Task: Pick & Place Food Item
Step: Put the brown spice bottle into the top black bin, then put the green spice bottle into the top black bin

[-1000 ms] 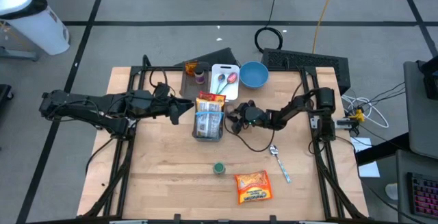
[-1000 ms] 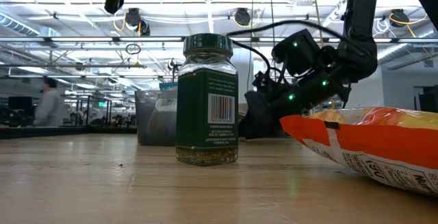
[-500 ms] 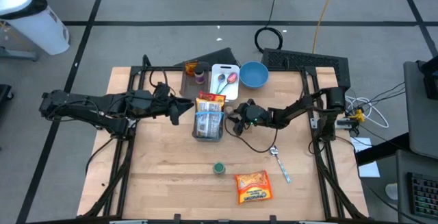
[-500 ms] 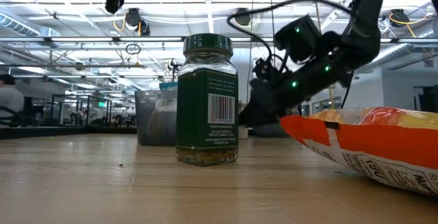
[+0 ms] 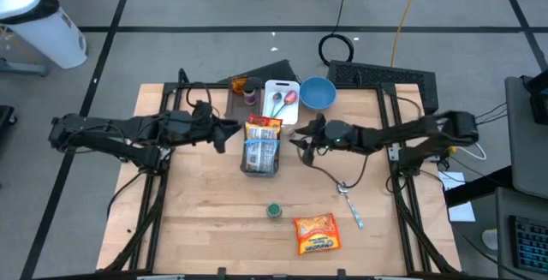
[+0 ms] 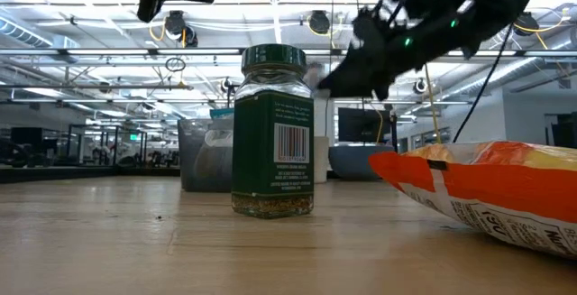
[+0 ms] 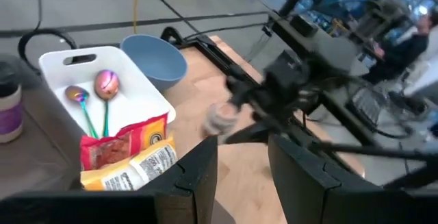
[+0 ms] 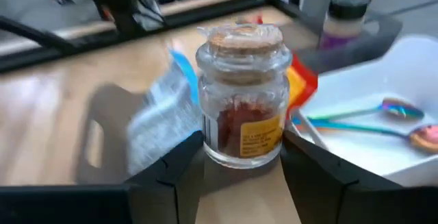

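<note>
Our right gripper (image 8: pixel 239 166) hugs the little jar (image 8: pixel 241 94) tight. We carry it upward. Our left gripper (image 7: pixel 243 172) waits, fingers apart.

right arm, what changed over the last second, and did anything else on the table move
The right gripper, shut on a small cork-topped jar, has risen well above the table and shifted a little toward the white tray, its arm stretched out flatter. The left gripper stayed beside the grey bin. The green-lidded spice jar, orange snack bag and spoon did not move.
</note>
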Tool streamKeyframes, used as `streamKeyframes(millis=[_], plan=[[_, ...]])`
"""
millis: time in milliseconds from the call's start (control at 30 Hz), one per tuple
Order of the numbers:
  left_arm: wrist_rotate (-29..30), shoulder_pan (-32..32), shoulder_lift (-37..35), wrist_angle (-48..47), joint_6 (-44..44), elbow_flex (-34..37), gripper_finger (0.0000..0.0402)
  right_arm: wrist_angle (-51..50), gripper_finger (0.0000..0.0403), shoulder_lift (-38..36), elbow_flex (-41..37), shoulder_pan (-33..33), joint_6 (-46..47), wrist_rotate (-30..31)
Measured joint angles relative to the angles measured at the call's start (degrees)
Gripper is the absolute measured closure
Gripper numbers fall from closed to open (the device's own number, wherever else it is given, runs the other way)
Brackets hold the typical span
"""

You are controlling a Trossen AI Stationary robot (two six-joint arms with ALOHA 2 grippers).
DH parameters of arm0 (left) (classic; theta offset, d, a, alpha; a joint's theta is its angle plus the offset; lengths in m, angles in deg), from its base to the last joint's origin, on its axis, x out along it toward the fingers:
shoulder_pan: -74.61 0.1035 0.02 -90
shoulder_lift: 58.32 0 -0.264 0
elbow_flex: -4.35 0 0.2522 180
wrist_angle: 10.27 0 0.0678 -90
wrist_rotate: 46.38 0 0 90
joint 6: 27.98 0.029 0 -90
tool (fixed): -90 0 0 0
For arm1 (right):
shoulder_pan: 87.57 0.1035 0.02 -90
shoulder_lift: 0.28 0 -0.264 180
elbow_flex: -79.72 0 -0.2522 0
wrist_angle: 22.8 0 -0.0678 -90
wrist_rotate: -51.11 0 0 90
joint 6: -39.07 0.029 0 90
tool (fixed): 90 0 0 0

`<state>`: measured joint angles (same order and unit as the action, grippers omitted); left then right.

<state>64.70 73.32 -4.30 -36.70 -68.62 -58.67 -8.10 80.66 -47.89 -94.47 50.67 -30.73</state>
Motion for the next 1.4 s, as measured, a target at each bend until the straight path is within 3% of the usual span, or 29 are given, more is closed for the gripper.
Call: streamKeyframes(millis=[233,467,733,1000,1400], plan=[[-0.9,5.32,2.36,3.99,-9.81,-0.02,0.0266,-8.79,0.0239,-8.59,3.14,-0.07,1.02,-0.89],[-2.07,9.39,8.94,18.85,-14.55,-0.07,0.0266,-13.73,0.0252,-9.3,10.83,-0.07,-0.37,-2.46],[-16.08,12.96,14.05,23.11,-18.49,-0.04,0.0266,-13.31,0.0269,-9.3,12.41,-0.13,-0.57,-2.45],[-23.89,12.95,17.39,28.73,-17.08,0.0,0.0266,-14.77,0.0297,-9.26,12.41,-0.13,-3.04,-2.42],[-24.12,13.11,17.36,35.71,-7.74,0.0,0.0265,-19.9,0.0275,-9.24,12.41,-0.13,-4.83,-2.45]])
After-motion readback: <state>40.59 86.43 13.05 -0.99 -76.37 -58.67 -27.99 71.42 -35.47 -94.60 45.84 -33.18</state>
